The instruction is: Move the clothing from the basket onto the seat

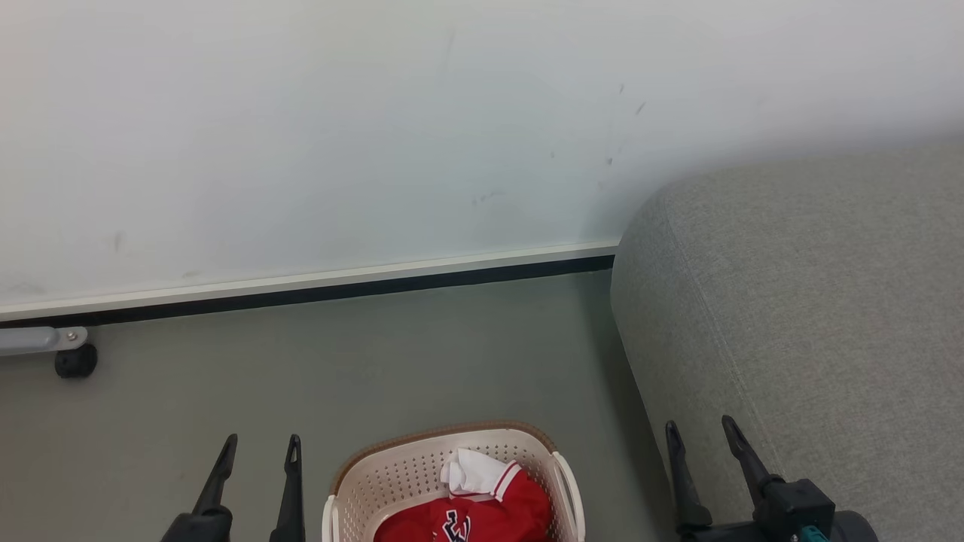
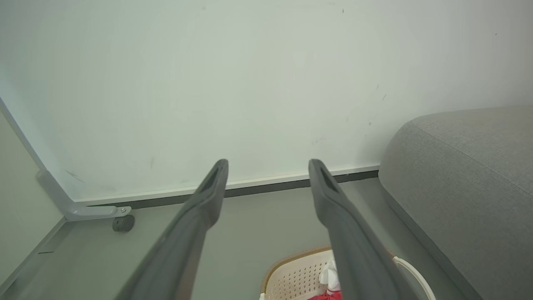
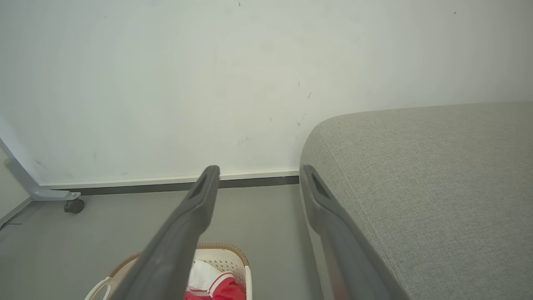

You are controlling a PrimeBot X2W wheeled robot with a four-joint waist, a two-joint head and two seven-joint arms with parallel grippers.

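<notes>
The cream basket (image 1: 399, 474) with a brown rim stands on the floor at the bottom middle of the head view. In it lies the red clothing (image 1: 482, 512) with navy letters and a red-striped white cuff. The large grey seat (image 1: 813, 301) fills the right side. My left gripper (image 1: 260, 443) is open and empty, left of the basket. My right gripper (image 1: 700, 427) is open and empty, in front of the seat's edge. The left wrist view shows the left gripper (image 2: 268, 164), basket (image 2: 291, 275) and seat (image 2: 466, 175). The right wrist view shows the right gripper (image 3: 258, 171), basket (image 3: 225, 260), clothing (image 3: 220, 287) and seat (image 3: 424, 175).
A pale wall (image 1: 376, 135) with a white and black skirting (image 1: 301, 290) runs behind the grey floor (image 1: 422, 354). A grey metal frame leg with a black caster (image 1: 74, 361) sits at the far left by the wall.
</notes>
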